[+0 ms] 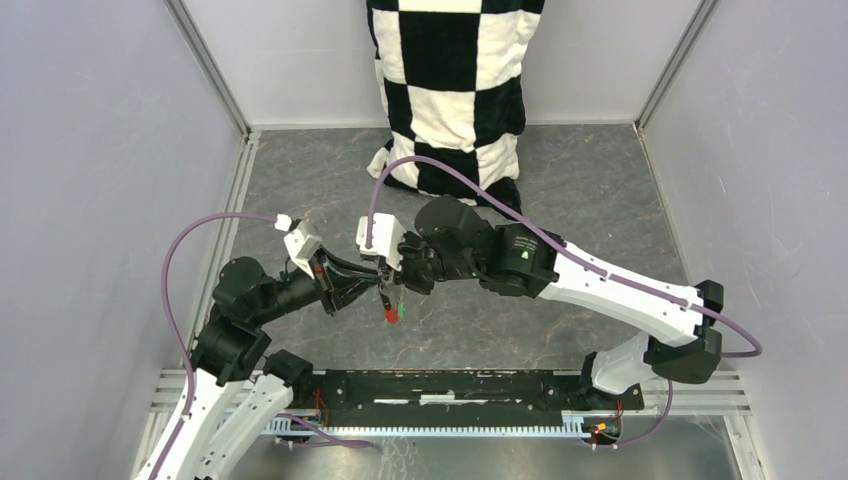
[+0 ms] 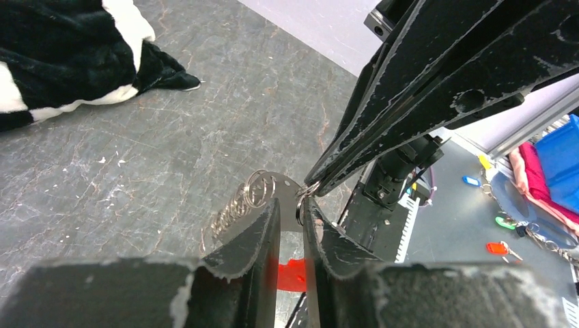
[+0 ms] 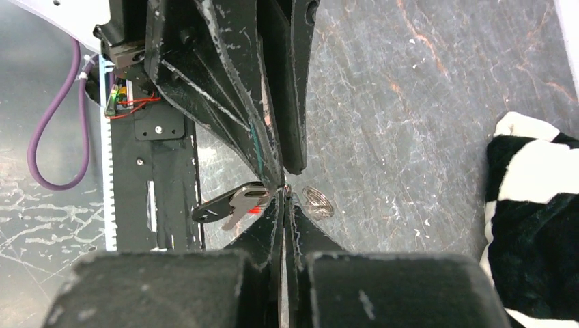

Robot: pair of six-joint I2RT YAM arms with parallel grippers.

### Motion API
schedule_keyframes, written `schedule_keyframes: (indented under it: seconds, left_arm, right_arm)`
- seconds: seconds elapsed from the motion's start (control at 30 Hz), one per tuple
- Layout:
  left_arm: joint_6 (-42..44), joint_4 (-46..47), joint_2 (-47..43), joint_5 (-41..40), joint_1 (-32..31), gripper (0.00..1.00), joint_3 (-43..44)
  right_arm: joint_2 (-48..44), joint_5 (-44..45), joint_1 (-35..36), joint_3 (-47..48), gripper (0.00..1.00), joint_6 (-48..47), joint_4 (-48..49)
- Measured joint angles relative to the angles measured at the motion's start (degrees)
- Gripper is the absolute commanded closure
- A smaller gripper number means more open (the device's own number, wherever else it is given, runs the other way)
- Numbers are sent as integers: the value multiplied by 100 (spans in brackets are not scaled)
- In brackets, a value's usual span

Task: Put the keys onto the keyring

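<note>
Both grippers meet above the middle of the table. My right gripper (image 1: 392,280) (image 3: 284,195) is shut, its tips pinching a thin ring of the keyring (image 2: 308,189). The keyring's red tag (image 1: 388,316) (image 2: 292,273) hangs below. A key with a green head (image 1: 401,311) dangles beside the red tag. A key with a black head (image 3: 217,207) sticks out left of the fingertips. My left gripper (image 1: 376,288) (image 2: 292,208) faces the right one, jaws a narrow gap apart, a ring edge against the inner right finger (image 2: 328,239). A flat silver plate (image 2: 281,188) and coiled rings (image 2: 235,203) lie just beyond its tips.
A black-and-white checkered cloth (image 1: 450,90) stands at the back centre. A black rail (image 1: 450,385) runs along the near edge between the arm bases. Grey walls close in left and right. A loose ring (image 3: 318,202) shows by the right fingertips.
</note>
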Motion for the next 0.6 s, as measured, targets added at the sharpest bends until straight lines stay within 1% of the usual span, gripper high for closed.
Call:
schedule_keyframes:
  seconds: [0.2,0.4,0.53,0.6]
  left_arm:
    - [0,17,-42,-42,-2,76,0]
    - [-4,151,-50,15,-24,75,9]
    - [-4,170,-48,136,-22,69,9]
    - [-4,195,-48,238,-22,64,9]
  right_arm:
    - [-540,-133,2,-667,100,4,669]
    - [-1071,-354,0,-1495,100,103,1631]
    - [-1416,-540,-37,-2181,100,315,2448]
    - [-1598,-654,-57,-2557,100,461,2946]
